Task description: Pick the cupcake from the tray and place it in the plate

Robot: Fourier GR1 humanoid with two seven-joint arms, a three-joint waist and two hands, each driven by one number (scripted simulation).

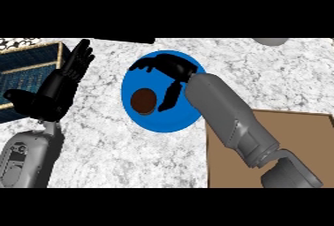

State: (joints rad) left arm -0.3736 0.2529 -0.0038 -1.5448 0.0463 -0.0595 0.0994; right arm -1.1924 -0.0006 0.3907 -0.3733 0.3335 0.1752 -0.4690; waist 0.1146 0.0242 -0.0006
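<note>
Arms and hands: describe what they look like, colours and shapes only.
Both forearms are smooth grey casings, rounded and tapering toward the wrist. Each ends in a black hand with slim fingers and a thumb: left hand, right hand. No cables or sleeves show.

A single head view looks steeply down on the counter (117, 150) from close above. Both forearms enter from the lower edge, the left hand reaching farther up the frame than the right hand.
</note>
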